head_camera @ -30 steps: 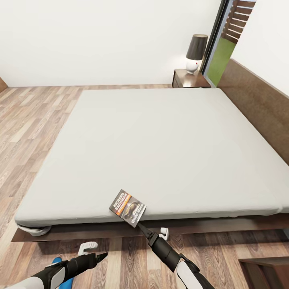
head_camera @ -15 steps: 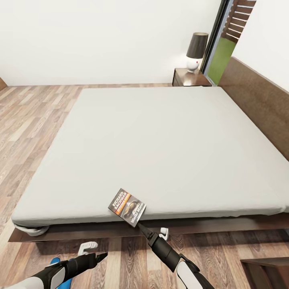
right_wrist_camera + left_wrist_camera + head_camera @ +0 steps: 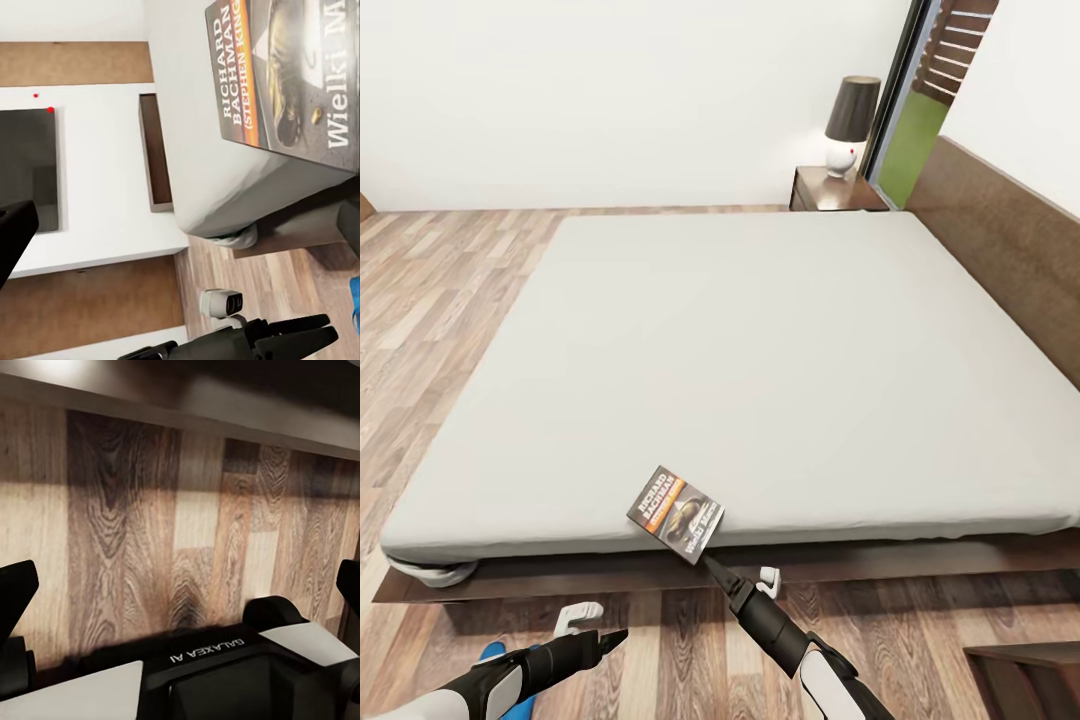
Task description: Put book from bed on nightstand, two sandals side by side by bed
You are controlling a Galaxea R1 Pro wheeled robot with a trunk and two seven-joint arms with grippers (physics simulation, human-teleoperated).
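The step in hand looks like the pickup of the book [image 3: 676,513], which lies flat at the near edge of the bed [image 3: 760,340], one corner reaching the mattress rim. The right gripper [image 3: 712,566] points up at that corner from just below it, its tips close to the cover but apparently not yet around it; in the right wrist view the book [image 3: 289,75] sits ahead of the jaws, which stand open and hold nothing. The left gripper [image 3: 615,635] hangs low over the plank floor, jaws parted and empty, with a blue sandal [image 3: 510,680] beside its arm (partly hidden). Next the right jaws likely need to straddle the overhanging corner and close, before any carry to the nightstand [image 3: 835,190] beyond the bed's far side.
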